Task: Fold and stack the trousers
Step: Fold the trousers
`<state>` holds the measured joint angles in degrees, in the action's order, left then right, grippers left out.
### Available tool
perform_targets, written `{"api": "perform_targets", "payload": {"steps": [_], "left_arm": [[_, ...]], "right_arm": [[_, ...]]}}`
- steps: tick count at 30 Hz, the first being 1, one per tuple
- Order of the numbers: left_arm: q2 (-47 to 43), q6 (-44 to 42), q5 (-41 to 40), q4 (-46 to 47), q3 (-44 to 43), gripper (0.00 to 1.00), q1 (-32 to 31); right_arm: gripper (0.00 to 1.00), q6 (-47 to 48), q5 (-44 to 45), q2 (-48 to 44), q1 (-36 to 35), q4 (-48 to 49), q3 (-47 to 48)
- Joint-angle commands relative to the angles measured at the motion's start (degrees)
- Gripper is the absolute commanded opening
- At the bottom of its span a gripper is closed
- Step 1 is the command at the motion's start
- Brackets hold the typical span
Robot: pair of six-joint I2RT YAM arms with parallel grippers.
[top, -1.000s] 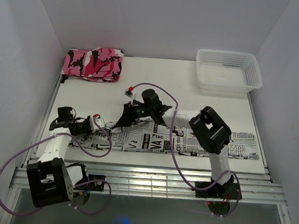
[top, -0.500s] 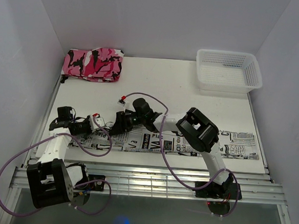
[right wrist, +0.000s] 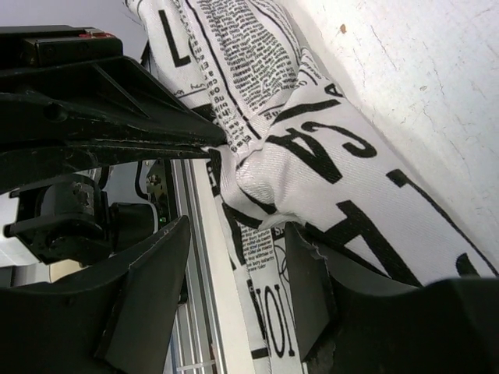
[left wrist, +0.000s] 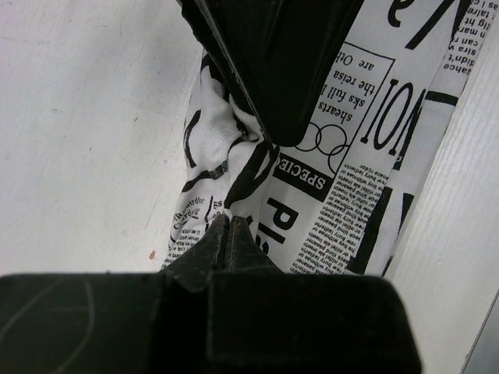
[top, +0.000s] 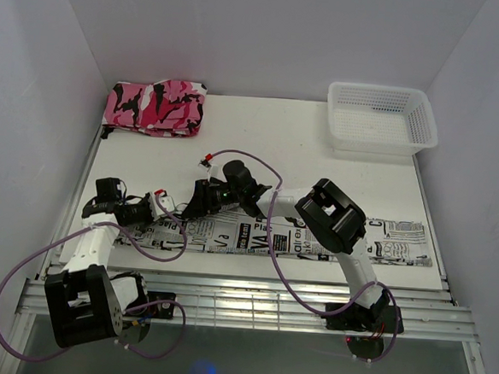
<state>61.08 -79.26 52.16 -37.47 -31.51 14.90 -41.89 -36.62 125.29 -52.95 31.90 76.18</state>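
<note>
The trousers [top: 314, 241], white with black newspaper print, lie stretched along the table's near edge. My left gripper [top: 151, 207] is shut on a pinched fold at their left end, seen close in the left wrist view [left wrist: 227, 221]. My right gripper [top: 195, 205] is open and reaches left, right next to the left gripper. In the right wrist view its jaws [right wrist: 238, 234] stand apart around a raised bunch of the cloth [right wrist: 327, 156], with the left gripper's black finger [right wrist: 117, 128] just beyond. The right finger [left wrist: 281, 70] shows above the cloth [left wrist: 366, 117] in the left wrist view.
A folded pink, black and white camouflage garment [top: 157, 106] lies at the far left corner. A white mesh basket [top: 380, 117] stands at the far right. A metal rail [top: 242, 298] runs along the table's near edge. White walls close in on the sides.
My right arm has reached further left along the trousers, closing in on the left gripper. The left gripper has held its place on the cloth.
</note>
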Motion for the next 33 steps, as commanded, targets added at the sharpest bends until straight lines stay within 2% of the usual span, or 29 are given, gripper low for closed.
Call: {"api": "perform_targets", "payload": {"steps": [1,22,28,33], "left_arm": [[0.1,-0.1,2.6,-1.8,-0.7,0.00,-0.1],[1.1,0.7,2.7,-1.7,-1.5,0.00,-0.1],[1.8,1.8,3.0,-1.7,-2.4,0.00,-0.1],[4.2,6.2,4.5,-1.1,-4.0,0.00,-0.1]], "right_arm": [[0.57,-1.3,1.0,-2.7,0.2,3.0,1.0],[0.54,-5.0,0.3,-3.4,1.3,4.8,2.7],[0.54,-2.1,2.3,-2.3,1.2,1.7,0.6],[0.52,1.7,4.9,-1.2,1.2,-0.1,0.3]]}}
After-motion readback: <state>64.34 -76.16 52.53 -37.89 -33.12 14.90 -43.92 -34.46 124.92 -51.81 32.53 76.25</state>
